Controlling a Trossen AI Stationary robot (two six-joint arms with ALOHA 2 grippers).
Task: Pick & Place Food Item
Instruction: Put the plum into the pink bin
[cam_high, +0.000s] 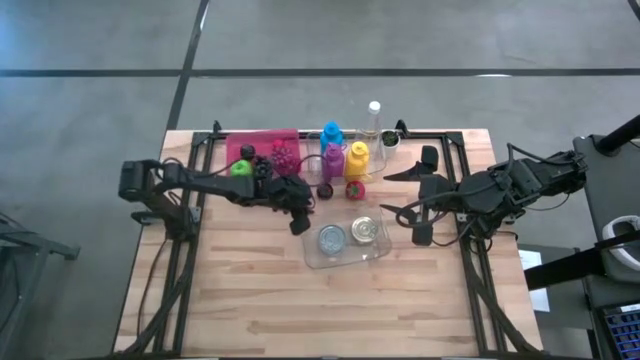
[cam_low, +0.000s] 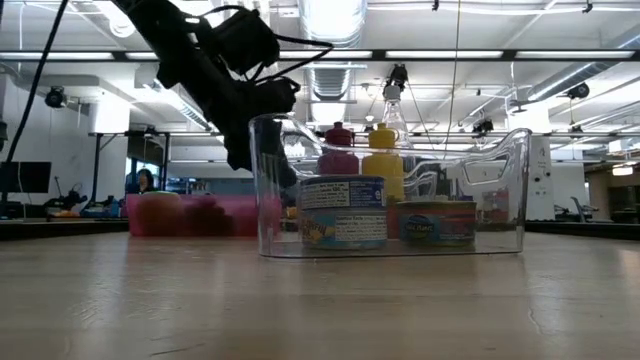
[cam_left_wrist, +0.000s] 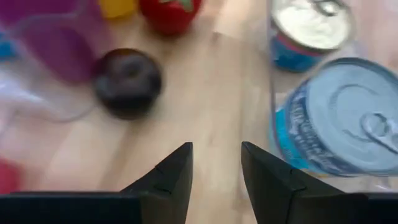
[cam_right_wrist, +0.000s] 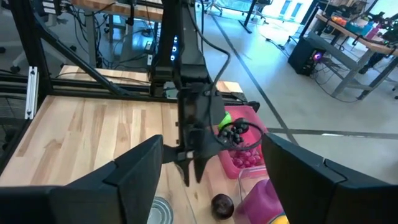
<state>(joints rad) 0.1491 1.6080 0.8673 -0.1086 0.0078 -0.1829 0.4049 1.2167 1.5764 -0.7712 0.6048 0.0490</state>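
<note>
Here, your left gripper (cam_high: 300, 224) hangs just above the wooden surface (cam_high: 260, 300), at the nine o'clock side of the clear plastic bin (cam_high: 345, 257). Its jaws stand narrowly parted with nothing between them. Inside the bin sit two tins: a blue-labelled can with a ring-pull lid (cam_left_wrist: 339, 121) nearest your left gripper, and a second blue-labelled can (cam_left_wrist: 308, 31) beyond it. The dark round plum (cam_left_wrist: 127, 83) lies on the surface at about one o'clock from those jaws, near but untouched. A red strawberry-shaped toy (cam_left_wrist: 171, 12) lies beyond the plum. Your right gripper (cam_high: 402, 192) waits at the three o'clock side of the bin, jaws wide and empty. A pink tray (cam_high: 262, 148) sits at twelve o'clock behind the left arm, beside coloured bottles (cam_high: 345, 155).
</note>
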